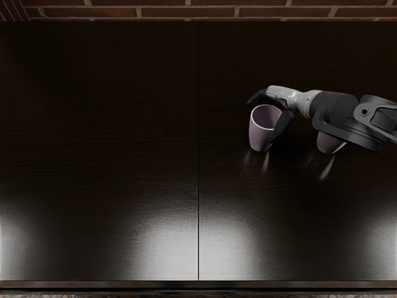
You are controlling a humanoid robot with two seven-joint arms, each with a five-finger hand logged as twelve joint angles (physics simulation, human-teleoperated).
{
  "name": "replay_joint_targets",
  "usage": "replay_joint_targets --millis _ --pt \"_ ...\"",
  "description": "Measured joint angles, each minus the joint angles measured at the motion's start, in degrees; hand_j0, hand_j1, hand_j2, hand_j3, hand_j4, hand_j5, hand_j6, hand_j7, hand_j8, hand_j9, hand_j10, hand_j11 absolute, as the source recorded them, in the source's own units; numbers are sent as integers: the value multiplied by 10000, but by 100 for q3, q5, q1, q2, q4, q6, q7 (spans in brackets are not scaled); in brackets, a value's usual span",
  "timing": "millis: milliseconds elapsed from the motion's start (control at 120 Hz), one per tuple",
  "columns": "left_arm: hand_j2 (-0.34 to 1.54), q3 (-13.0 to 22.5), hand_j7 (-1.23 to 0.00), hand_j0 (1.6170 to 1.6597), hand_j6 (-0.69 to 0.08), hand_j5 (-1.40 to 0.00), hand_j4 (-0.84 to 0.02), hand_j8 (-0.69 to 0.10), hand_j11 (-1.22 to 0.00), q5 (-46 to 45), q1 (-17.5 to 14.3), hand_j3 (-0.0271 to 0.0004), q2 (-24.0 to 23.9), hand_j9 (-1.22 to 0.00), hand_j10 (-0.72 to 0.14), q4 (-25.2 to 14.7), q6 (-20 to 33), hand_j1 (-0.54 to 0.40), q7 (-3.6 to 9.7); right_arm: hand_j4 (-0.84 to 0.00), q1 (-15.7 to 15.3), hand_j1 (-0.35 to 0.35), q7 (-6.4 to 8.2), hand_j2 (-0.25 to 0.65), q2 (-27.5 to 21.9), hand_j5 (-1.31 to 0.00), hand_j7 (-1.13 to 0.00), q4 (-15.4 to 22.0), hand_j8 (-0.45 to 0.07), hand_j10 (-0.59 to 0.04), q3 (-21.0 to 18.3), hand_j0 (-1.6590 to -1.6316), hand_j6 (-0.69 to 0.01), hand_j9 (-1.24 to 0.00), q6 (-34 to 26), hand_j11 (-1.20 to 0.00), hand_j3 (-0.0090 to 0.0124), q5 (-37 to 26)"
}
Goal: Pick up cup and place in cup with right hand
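R arm [338, 112] angled, robot hand [281, 94] @ cup [260, 135]

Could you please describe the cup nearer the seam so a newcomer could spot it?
On the dark table, right of its seam, find the right hand. The mauve cup beside it shows its open mouth; the arm hides the other cup's.

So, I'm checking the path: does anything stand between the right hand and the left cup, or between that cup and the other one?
Nothing visible separates the right hand from the left cup. Between the cups show only that hand and the right arm, which overhangs the other cup.
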Motion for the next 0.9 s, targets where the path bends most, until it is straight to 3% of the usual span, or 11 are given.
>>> replay_joint_targets --millis 267,400,508,550,558,567,600,650,667,808,900 --pt "0 -1 -1 16581 -2 -1 -2 -2 0 0 0 -1 0 0 -1 0 0 3490 0 -3836 -7 839 0 -637 1 -4638 -4767 0 -3021 -3771 -24 -16575 -3512 -4734 -3 -4731 -9 -5" --pt "2 -2 -1 16581 -2 -2 -2 -2 -1 1 0 -2 0 -1 -2 0 0 3489 0 -4321 -20 879 -1 -626 3 -4917 -5192 1 -2836 -3691 -18 -16549 -3147 -5037 -5 -5090 -26 -22" --pt "2 -2 -2 16581 -2 -2 -2 -2 -2 1 0 -3 0 -2 -2 0 0 3489 0 -4571 -31 767 -2 -936 3 -5113 -5433 1 -2847 -3549 -16 -16524 -3024 -5276 -3 -5400 -13 -30" --pt "3 -3 -2 16581 -2 -2 -2 -2 -2 1 0 -3 0 -2 -2 0 0 3489 -1 -4633 -32 740 -3 -983 3 -5169 -5501 1 -2789 -3661 -15 -16517 -3079 -5352 -2 -5472 -22 -26" --pt "3 -3 -2 16581 -2 -2 -2 -2 -2 1 0 -3 0 -2 -2 0 0 3489 -1 -4680 -33 732 -4 -999 3 -5139 -5517 1 -2804 -3682 -15 -16512 -3210 -5330 -4 -5452 -52 -26" --pt "3 -3 -2 16581 -2 -2 -2 -2 -2 1 0 -3 0 -2 -2 0 0 3489 -1 -4702 -33 727 -4 -983 3 -5143 -5532 1 -2841 -3687 -15 -16510 -3154 -5341 -4 -5465 -29 -26" --pt "3 -2 -2 16581 -2 -3 -2 -3 -2 1 0 -3 0 -2 -2 0 0 3489 -1 -4797 -33 694 -5 -1019 3 -5171 -5605 2 -2886 -3685 -14 -16504 -3100 -5397 -2 -5536 -14 -26" --pt "3 -3 -2 16581 -3 -3 -2 -3 -2 1 0 -3 0 -2 -2 0 0 3489 -1 -4915 -32 688 -7 -1041 2 -5291 -5743 1 -2664 -3557 -14 -16499 -3102 -5515 9 -5714 -17 -20" --pt "3 -3 -2 16581 -3 -3 -2 -3 -2 1 0 -3 0 -2 -2 0 0 3489 -1 -4933 -31 682 -8 -1070 1 -5343 -5782 2 -2631 -3518 -13 -16499 -3018 -5564 15 -5780 -3 -17" --pt "3 -3 -2 16581 -3 -3 -2 -3 -2 1 0 -3 0 -2 -2 0 0 3489 0 -4855 -30 838 -10 -1061 -4 -5795 -6174 2 -2253 -3157 -15 -16487 -2683 -6045 47 -6267 -16 11" --pt "3 -2 -2 16581 -3 -2 -2 -3 -2 2 0 -3 0 -2 -2 0 0 3489 0 -4656 -24 879 -11 -1133 -7 -6160 -6426 -1 -2001 -2921 -18 -16479 -2387 -6390 62 -6615 -2 30"
